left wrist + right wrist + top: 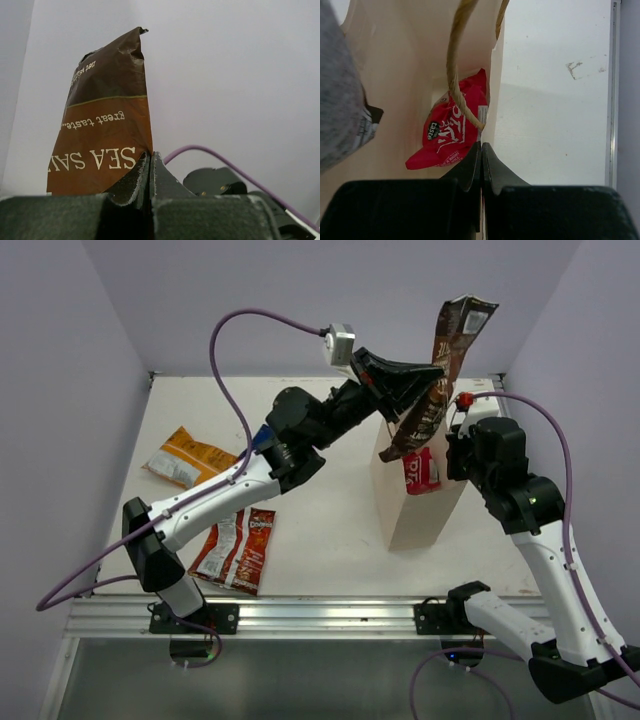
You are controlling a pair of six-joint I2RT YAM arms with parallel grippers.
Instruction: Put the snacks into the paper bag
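The left gripper (151,162) is clenching the dark brown packet (105,120) above the paper bag (425,515). The right gripper (481,150) is pinching the bag's rim, its fingers closed on the edge — a red packet (447,132) is lying inside.

1. The left arm (215,498) is being held stretched forward and to the right from its base, with the wrist raised high.
2. The left gripper (425,375) (150,161) is being held with its jaws pressed together, and the dark brown packet (452,345) (105,130) is being pinched between them.
3. The right arm (555,560) is being held bent, with its forearm rising forward and leftward.
4. The right gripper (452,445) (481,150) is being held with its jaws closed on the rim of the paper bag (420,515) (395,75).
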